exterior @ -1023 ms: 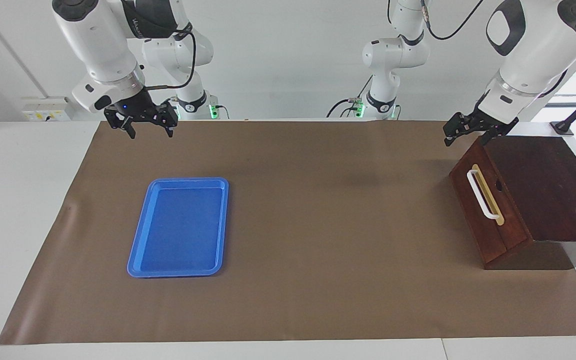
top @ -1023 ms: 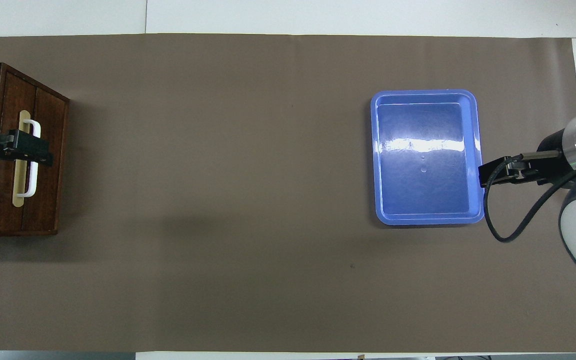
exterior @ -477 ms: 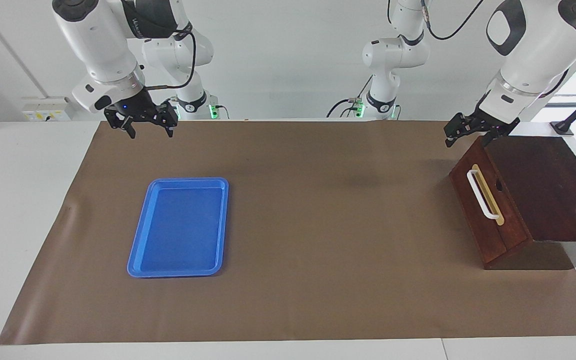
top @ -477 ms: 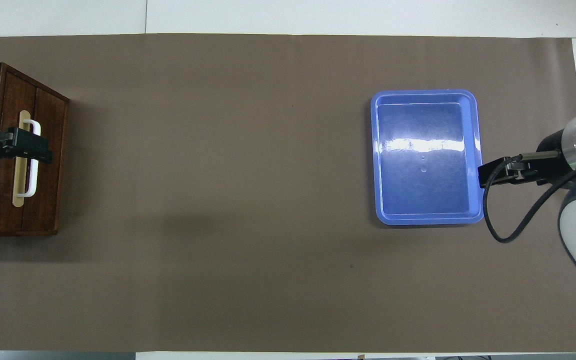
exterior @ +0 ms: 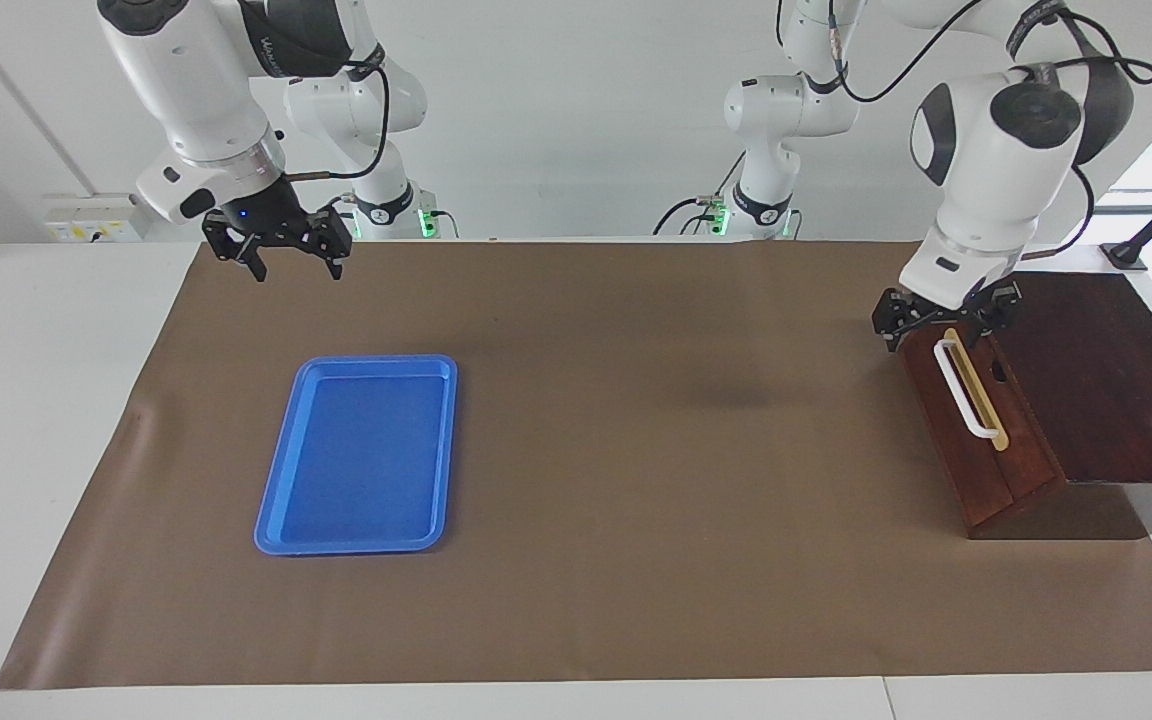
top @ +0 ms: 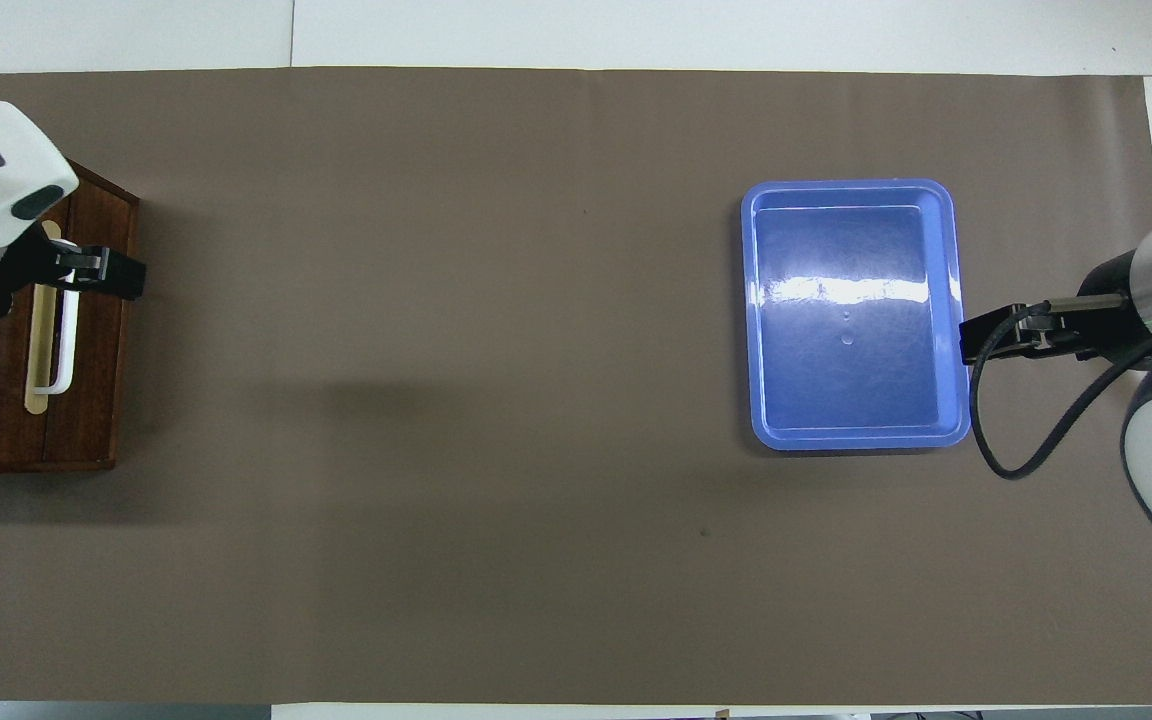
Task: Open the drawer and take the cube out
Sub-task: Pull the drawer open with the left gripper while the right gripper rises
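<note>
Left gripper [exterior: 944,330] hangs at the drawer's [exterior: 976,420] front, fingers spread above the robot-ward end of the white handle [exterior: 962,388], holding nothing; whether a finger touches the bar cannot be told. The drawer is shut in its dark wooden box [exterior: 1096,370] at the left arm's end of the table [exterior: 636,560], and the cube is not visible. Only the facing view shows how low this gripper sits against the drawer face. The overhead view has the arm's white wrist covering the box's corner. Right gripper [exterior: 279,248] waits open and empty, raised over the brown mat [exterior: 636,450] beside the blue tray [exterior: 361,455]. A second ago the left gripper was higher, above the box's top edge; it has since dropped toward the handle. The right gripper has barely moved.
</note>
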`<state>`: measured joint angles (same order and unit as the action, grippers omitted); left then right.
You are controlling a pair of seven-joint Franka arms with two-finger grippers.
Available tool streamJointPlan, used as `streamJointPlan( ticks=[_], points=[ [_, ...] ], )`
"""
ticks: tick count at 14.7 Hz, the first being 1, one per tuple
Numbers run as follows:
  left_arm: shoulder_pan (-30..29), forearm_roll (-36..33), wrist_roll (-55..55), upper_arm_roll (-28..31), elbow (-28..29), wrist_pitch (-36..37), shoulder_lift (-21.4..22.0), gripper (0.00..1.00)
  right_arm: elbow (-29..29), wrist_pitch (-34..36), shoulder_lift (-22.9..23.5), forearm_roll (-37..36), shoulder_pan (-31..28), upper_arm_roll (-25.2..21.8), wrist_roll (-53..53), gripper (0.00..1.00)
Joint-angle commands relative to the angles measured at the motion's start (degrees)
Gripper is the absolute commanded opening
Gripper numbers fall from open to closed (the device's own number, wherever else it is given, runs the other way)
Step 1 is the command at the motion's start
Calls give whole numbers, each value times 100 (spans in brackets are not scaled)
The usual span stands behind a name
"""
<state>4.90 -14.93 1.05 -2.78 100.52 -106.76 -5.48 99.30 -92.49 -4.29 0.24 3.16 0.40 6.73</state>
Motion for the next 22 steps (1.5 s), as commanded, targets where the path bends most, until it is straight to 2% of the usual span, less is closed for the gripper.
streamJointPlan(
  ticks=[1,3,5,7,10,13,17,19,20,22],
  points=[
    [-42,-710,18,50,353,-729,-285,100,90,-295,-46,99,-297,48,905,100],
    [-173,-1090,26,58,722,-1432,-366,100,107,-357,-46,187,-386,48,1487,100],
    [-384,-1100,18,58,881,-1663,-366,100,125,-366,-11,248,-360,48,2511,100],
    [-437,-1326,9,58,1030,-1891,-436,100,186,-541,94,660,-351,48,3725,100],
    [-464,-1609,-9,50,1075,-1927,-533,100,177,-691,419,968,-272,66,5165,99],
    [-455,-1601,-262,41,1198,-1945,-559,100,142,-946,657,1715,-105,75,6768,98],
    [-263,-1522,-1291,-12,1277,-2050,-576,100,151,-1253,1008,2286,159,75,7465,96],
    [1,-849,-1406,-3,1190,-2006,-603,100,273,-1385,1026,2428,316,83,7440,96],
    [106,-610,-1415,6,1128,-1989,-612,100,370,-1421,983,2437,448,83,7457,100],
    [317,-450,-1633,-3,988,-1840,-629,100,432,-1333,965,2429,414,83,7335,100]
  ],
)
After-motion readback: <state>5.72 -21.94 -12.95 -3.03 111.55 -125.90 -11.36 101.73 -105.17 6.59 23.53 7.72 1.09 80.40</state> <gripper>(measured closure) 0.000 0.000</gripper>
